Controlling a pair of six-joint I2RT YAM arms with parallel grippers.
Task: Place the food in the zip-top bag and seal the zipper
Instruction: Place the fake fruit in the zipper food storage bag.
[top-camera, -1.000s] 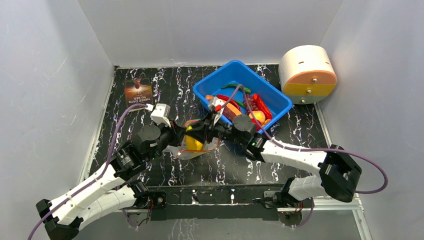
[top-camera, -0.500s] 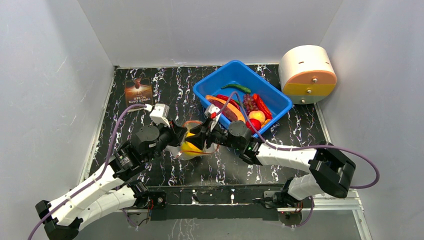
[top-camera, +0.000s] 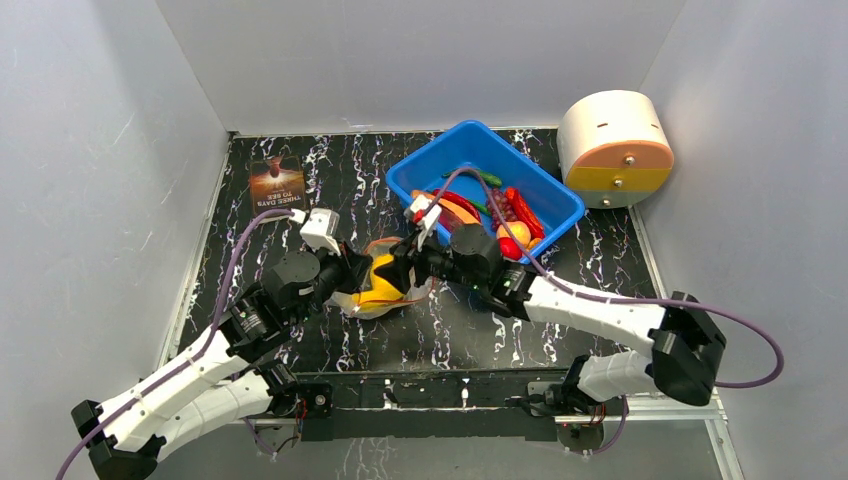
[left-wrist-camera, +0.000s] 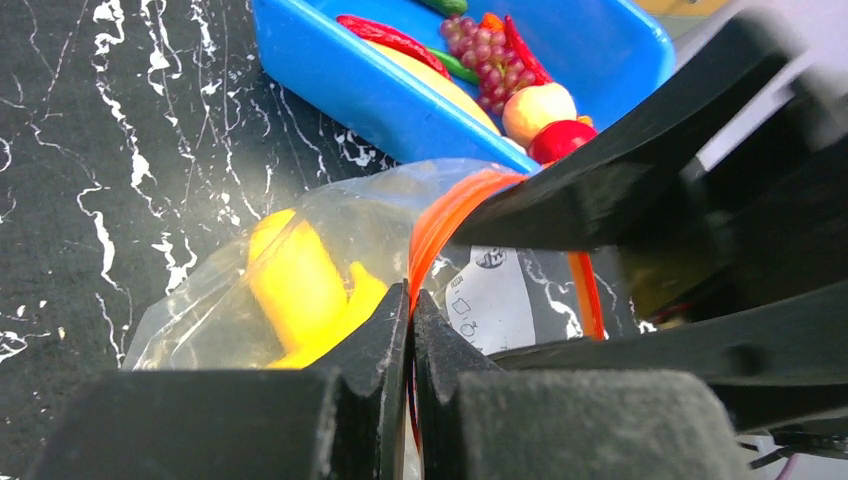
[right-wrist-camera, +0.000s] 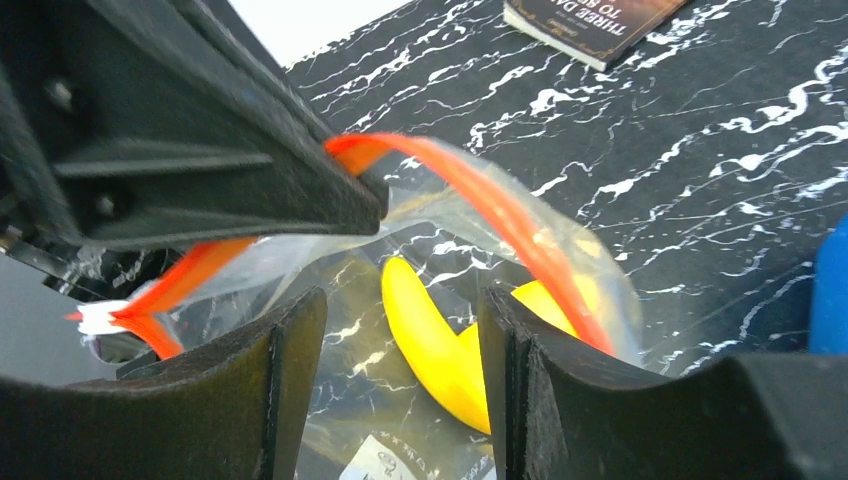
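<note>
Your left pincer (left-wrist-camera: 412, 300) is pressed together on the zipper (left-wrist-camera: 440, 215), with the reddish-orange strip nipped between its two fingertips and rising from them in an arch. Your right pincer (right-wrist-camera: 400, 300) stands apart with nothing between its fingers; through the gap you look straight at the banana (right-wrist-camera: 430, 340). From the right wrist you can see the zipper curving over the right pincer's fingers, so that pincer sits at the bag's mouth, but you cannot tell whether its fingers touch the plastic. The zip-top bag (left-wrist-camera: 330, 210) lies on the black marbled table (top-camera: 340, 170) between the two arms, its mouth held open and lifted by the left pincer. The banana lies inside it on the table side, yellow and glossy, showing through the clear crinkled film. Just beyond the bag, toward the right arm's side, stands the blue tub (left-wrist-camera: 340, 80), and the rest of the food is in it: the purple grapes (left-wrist-camera: 485, 55), the peach (left-wrist-camera: 538, 110) and the red apple (left-wrist-camera: 562, 140) touching each other near the tub's near corner, and a red chili (left-wrist-camera: 385, 35) along the far side. From above, the brown book (top-camera: 277, 180) lies flat near the table's far left corner, well apart from the bag, and a white-and-orange cabinet with drawers stands beyond the tub at the far right.
</note>
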